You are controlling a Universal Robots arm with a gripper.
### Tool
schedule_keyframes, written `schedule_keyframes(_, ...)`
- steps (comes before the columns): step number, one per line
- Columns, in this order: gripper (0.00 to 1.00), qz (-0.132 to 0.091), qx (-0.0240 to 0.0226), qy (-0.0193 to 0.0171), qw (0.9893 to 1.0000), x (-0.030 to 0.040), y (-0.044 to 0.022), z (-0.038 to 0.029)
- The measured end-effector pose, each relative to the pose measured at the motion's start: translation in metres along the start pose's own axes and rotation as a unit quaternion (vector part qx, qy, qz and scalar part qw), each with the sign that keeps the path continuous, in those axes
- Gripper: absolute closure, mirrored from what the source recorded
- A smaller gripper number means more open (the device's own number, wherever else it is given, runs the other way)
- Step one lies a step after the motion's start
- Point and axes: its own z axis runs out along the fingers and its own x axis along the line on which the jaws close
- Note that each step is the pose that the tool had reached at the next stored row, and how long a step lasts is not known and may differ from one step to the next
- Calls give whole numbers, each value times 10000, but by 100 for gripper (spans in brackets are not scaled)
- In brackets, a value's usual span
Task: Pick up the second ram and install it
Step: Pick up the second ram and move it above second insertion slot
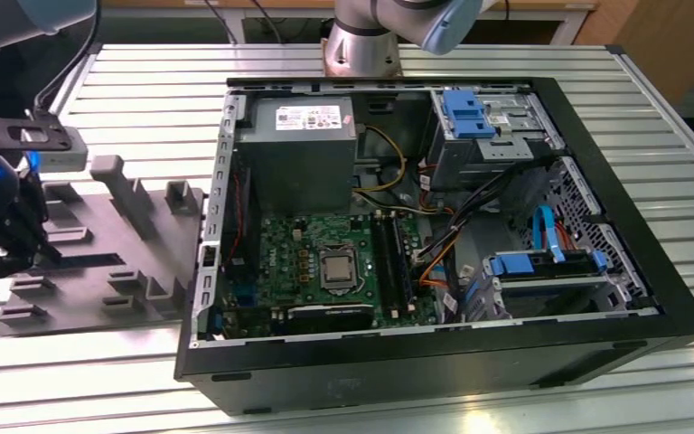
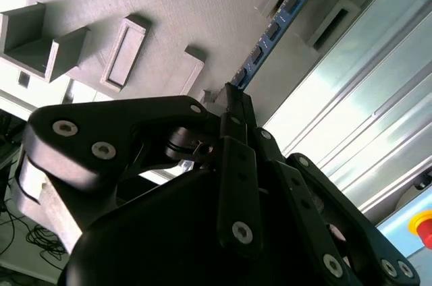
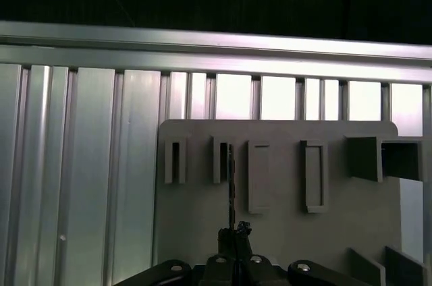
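Fingers (image 2: 236,151) clamped on end of second ram (image 2: 270,35), long narrow dark chip-studded stick; end-hold may let it pivot, snag grey plastic tray (image 2: 169,3) posts.

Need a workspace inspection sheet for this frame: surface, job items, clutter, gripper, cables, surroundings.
Surface: slatted aluminium table, carrying an open computer case and a grey tray.
Job's things: second ram stands on edge over the tray, far end between two posts; motherboard sits in the case.
Clutter: nothing seen.
Gripper: gripper over the tray, shut on the near end of the second ram.
Cables: orange, yellow and black leads bundled inside the case; black cable hangs above the gripper at the exterior view's left.
Surroundings: arm base behind the case; red button near the table's edge.
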Motion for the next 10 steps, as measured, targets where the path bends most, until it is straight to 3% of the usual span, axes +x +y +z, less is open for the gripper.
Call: schedule_keyframes(10,89,0,3,-6,10000,-6,5,-103)
